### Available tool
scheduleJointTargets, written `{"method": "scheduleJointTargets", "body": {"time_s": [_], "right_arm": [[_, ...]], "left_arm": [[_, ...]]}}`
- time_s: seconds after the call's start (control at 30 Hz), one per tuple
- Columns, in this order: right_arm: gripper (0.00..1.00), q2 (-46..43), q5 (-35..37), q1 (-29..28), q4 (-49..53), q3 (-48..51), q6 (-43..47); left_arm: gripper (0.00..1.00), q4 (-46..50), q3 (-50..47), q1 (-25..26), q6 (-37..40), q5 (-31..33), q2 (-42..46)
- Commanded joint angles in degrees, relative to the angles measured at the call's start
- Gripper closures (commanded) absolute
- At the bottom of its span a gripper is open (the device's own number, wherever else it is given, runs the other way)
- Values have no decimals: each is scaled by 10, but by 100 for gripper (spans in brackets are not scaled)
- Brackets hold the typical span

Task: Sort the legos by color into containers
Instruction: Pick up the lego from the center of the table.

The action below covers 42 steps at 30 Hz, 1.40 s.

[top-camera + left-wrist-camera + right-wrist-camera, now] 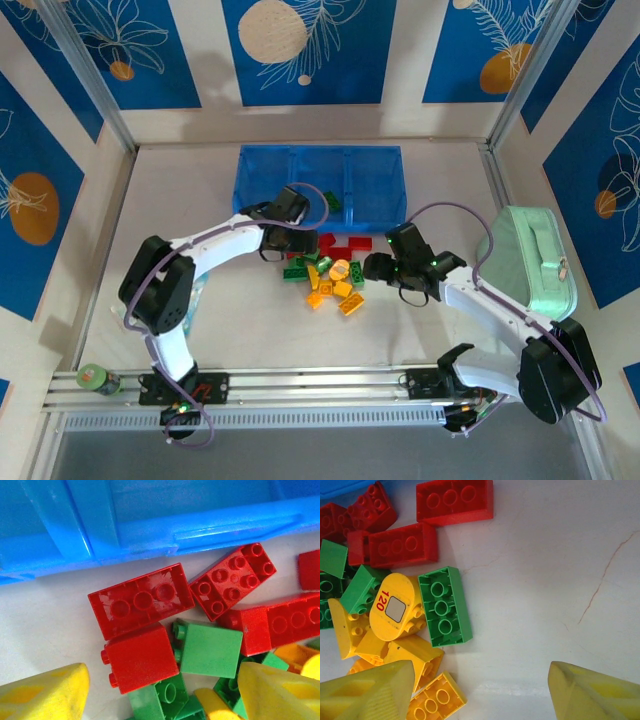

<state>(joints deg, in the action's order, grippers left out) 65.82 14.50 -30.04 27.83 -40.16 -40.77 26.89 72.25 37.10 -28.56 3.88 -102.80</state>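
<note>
Left gripper (162, 695): open, gripping nothing. Poised low over the far side of the heap, close to the tray.
Left fingers (45, 692): yellow, well apart, one at each lower corner of the wrist view; not seen pressing on any brick.
Between the left fingers: red cube brick (140, 657) on its side, touching a green square brick (210, 647); more green pieces crowded below the two.
Just beyond: red flipped brick (142, 597), hollow side up, next to a red studded brick (232, 580), both just beside the blue wall (200, 530).
Right gripper (480, 692): open, empty, set at the right edge of the heap.
Right fingers (592, 692): yellow, wide apart; bare table (545, 580) between them, small yellow brick (436, 697) just beside the other finger.
Ahead of the right gripper: yellow rounded piece (395, 607) marked 120, green long brick (445, 606) hollow side up against it, red bricks (402, 545) farther on.
Legos (325, 272): loose heap of red, green and yellow on the table between the two grippers, just in front of the tray.
Containers (375, 185): three joined blue bins at back centre; lone green brick (331, 200) seemingly in the middle bin, partly behind a cable.
Pouch (528, 262): mint-green, zipped, at the right beside the right arm, well apart from the heap.
</note>
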Motion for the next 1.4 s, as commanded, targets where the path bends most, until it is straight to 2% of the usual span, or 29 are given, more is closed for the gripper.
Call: {"method": "scheduleJointTargets", "body": {"time_s": [0.0, 0.33, 0.8, 1.2, 1.37], "right_arm": [[28, -5, -11, -5, -3, -1, -4], [28, -3, -10, -4, -10, 4, -4], [29, -7, -8, -4, -6, 5, -7], [29, -1, -10, -5, -16, 8, -11], [29, 1, -9, -6, -16, 6, -11]], "left_arm": [[28, -17, -2, -10, -17, 1, -18], [36, -21, -8, -24, -27, 1, -41], [40, -19, -16, -30, -28, 3, -67], [61, -13, -53, -29, -34, 17, -20], [64, -1, -52, -29, -31, 19, 10]]}}
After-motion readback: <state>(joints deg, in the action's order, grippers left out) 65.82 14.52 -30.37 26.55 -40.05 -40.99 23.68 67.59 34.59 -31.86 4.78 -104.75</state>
